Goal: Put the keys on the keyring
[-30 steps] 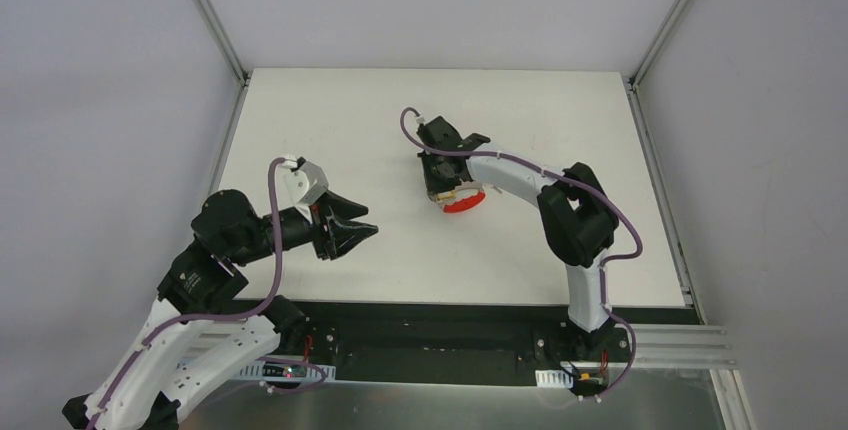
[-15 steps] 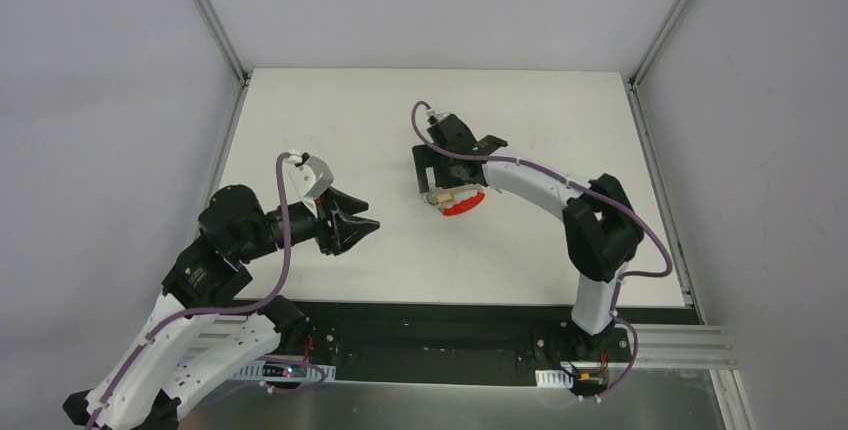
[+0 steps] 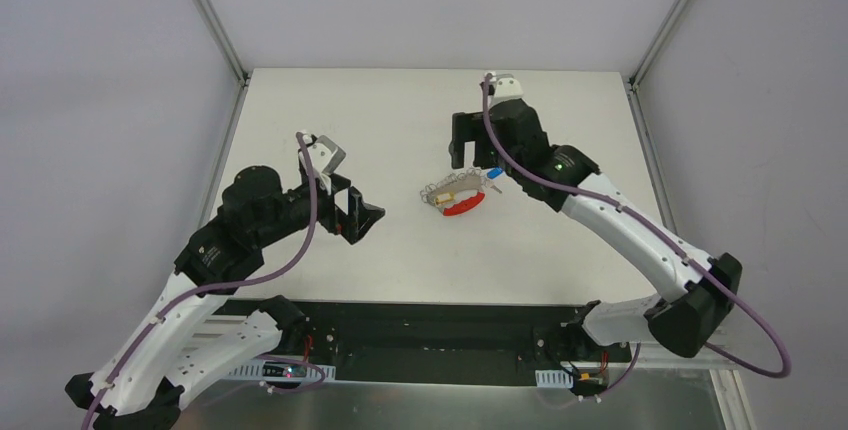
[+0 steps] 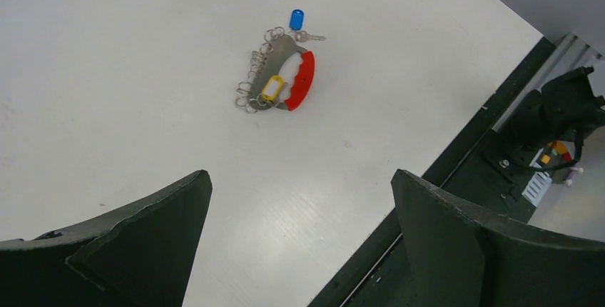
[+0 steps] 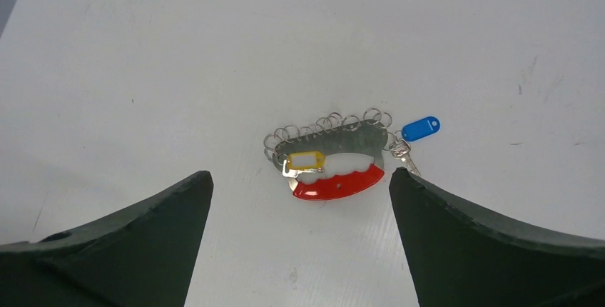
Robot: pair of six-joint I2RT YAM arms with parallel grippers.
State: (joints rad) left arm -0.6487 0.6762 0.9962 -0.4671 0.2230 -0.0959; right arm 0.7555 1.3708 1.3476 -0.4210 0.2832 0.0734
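The keyring [image 3: 455, 197] lies flat near the middle of the white table [image 3: 300, 130], held by neither arm, its red strap [image 5: 335, 187] curving under a row of small silver rings and its blue tag [image 5: 420, 128] at one end. The yellow-headed key [image 5: 305, 159] rests against the other end of that row, touching the metal and lying partly over the strap. It looks to be hanging from one of the rings, so the job appears done or very nearly so, though none of the views is close enough to show whether the key is truly threaded on. If it is, nothing is left but to clear the arms. If not, the threading remains to be done. The right pincer [image 3: 475, 155] hovers over the far side of the keyring with its fingers spread wide and holding nothing, the arm reaching well forward from its base with the wrist raised and looking down on the bundle. The left pincer [image 3: 362, 218], equally spread and holding nothing, hangs above the table well to the left of the keyring, its forearm aimed toward it.
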